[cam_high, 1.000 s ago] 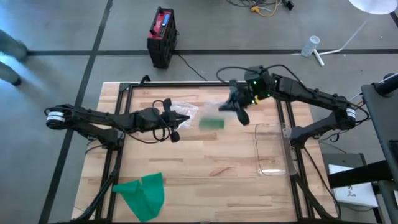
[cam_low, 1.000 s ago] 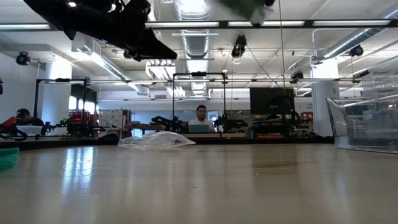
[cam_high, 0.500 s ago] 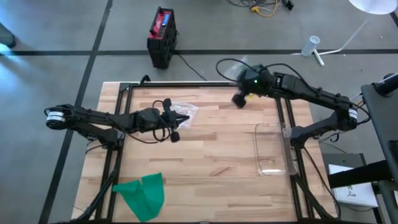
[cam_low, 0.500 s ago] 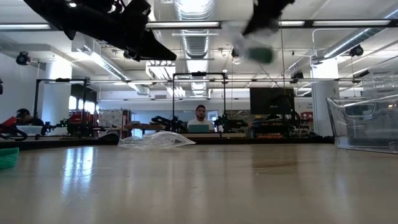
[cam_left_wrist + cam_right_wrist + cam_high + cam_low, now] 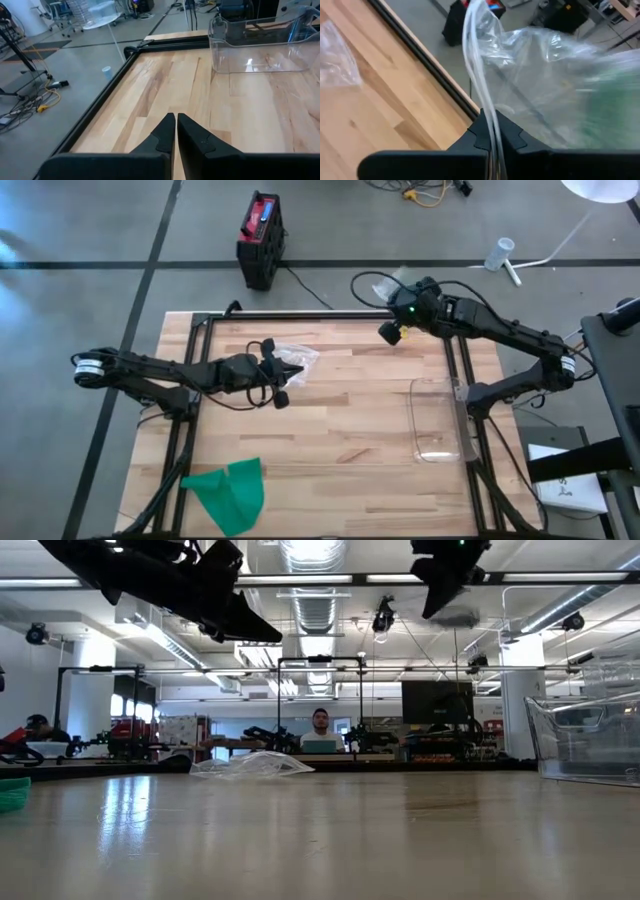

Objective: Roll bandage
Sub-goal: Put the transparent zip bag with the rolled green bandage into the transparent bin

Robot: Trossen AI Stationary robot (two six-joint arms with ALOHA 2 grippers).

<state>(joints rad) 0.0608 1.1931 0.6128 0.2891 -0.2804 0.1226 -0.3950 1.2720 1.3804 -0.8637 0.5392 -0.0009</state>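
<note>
A green bandage (image 5: 232, 492) lies spread and crumpled on the table's near left corner; its edge also shows in the low view (image 5: 12, 794). My right gripper (image 5: 398, 300) is high over the table's far edge, shut on a clear plastic bag (image 5: 545, 65) with something green (image 5: 607, 100) blurred inside. My left gripper (image 5: 297, 370) hovers shut above the table's left middle, with nothing between its fingers (image 5: 176, 120). Beside it, a second clear bag (image 5: 300, 357) lies flat on the wood. My right gripper pinches a gathered fold of the clear bag (image 5: 488, 107) between its two fingers. The bag is lifted clear of the table and billows away from the fingertips, beyond the table's far edge (image 5: 384, 282). How many layers are caught cannot be told.
A clear plastic bin (image 5: 436, 420) stands at the table's right side, also seen in the left wrist view (image 5: 260, 40). A black rail (image 5: 300, 315) frames the far edge. A red and black box (image 5: 260, 238) sits on the floor behind. People sit far off in the room.
My right gripper has moved toward the table's far edge, turning over as it went. The clear bag with the green thing, which hung below it over the table's middle, has swung up and out past the far edge.
</note>
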